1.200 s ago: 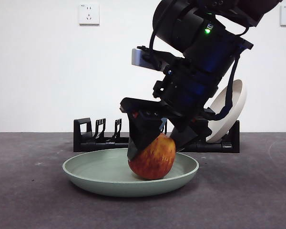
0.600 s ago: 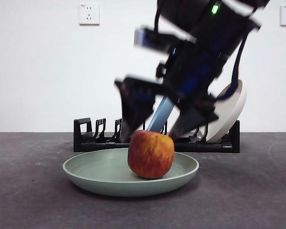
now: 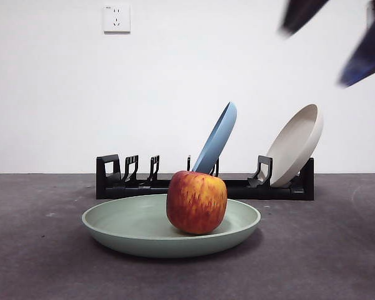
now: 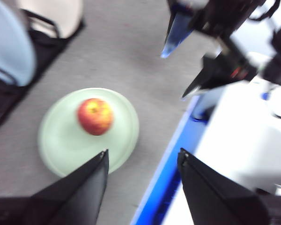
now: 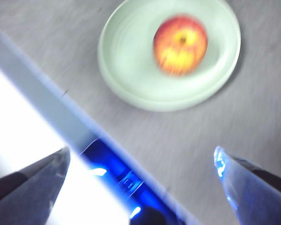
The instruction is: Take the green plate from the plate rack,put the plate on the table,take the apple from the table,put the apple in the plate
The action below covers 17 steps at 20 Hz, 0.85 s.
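Pale sage green, the green plate (image 3: pixel 122 226) lay flat on the bench (image 3: pixel 37 262), and the apple (image 3: pixel 196 202) sat inside it, a little off the plate's middle, upright with its stem hollow facing up in the right wrist view. Nothing touched the apple or the plate.

The right end effector (image 5: pixel 140 178) was high above the bench with its jaws spread wide and holding nothing; the plate (image 5: pixel 131 70) and apple (image 5: pixel 180 44) lay well below it and ahead of its tips, with bare bench between. In the front view it showed only as dark blurred tips (image 3: pixel 337 31) at the upper corner, well apart from the apple.

The left end effector (image 4: pixel 143 161) was also raised and empty, its jaws spread; the plate (image 4: pixel 61 140) lay below, just beyond one of its jaw tips, and the other arm's end effector (image 4: pixel 187 61) hung farther off.

Behind the plate stood the plate rack (image 3: pixel 131 181), long and black. A blue plate (image 3: pixel 215 140) leaned in a middle slot and a beige-white plate (image 3: pixel 297 144) leaned at the end with the taller bracket. The slots at the other end held no plate. A wall socket (image 3: pixel 116 18) was on the white wall behind.
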Each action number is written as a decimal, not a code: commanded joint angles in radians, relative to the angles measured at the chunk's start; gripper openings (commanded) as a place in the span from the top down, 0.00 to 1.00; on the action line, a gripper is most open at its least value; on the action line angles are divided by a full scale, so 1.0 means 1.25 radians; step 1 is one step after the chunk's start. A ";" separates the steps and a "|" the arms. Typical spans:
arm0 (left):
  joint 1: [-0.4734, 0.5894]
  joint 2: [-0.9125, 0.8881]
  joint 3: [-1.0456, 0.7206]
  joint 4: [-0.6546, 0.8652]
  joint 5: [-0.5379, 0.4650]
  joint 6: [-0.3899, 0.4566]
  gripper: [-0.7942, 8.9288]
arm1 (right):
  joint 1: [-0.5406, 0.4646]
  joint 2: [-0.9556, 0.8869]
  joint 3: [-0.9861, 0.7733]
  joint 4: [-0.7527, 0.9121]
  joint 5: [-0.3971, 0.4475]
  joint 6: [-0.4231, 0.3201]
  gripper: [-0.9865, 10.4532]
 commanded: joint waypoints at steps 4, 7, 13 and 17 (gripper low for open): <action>-0.002 0.001 -0.004 -0.031 0.071 -0.001 0.66 | 0.001 -0.114 -0.008 -0.116 -0.011 0.046 0.47; -0.002 0.001 -0.004 -0.049 0.077 -0.004 0.68 | 0.001 -0.136 -0.008 -0.131 -0.012 0.049 0.61; -0.002 0.001 -0.004 -0.071 0.077 -0.003 0.93 | 0.001 -0.146 -0.008 -0.130 -0.011 0.049 0.92; -0.002 0.001 -0.004 -0.073 0.076 -0.003 0.93 | 0.001 -0.146 -0.008 -0.129 -0.009 0.049 0.92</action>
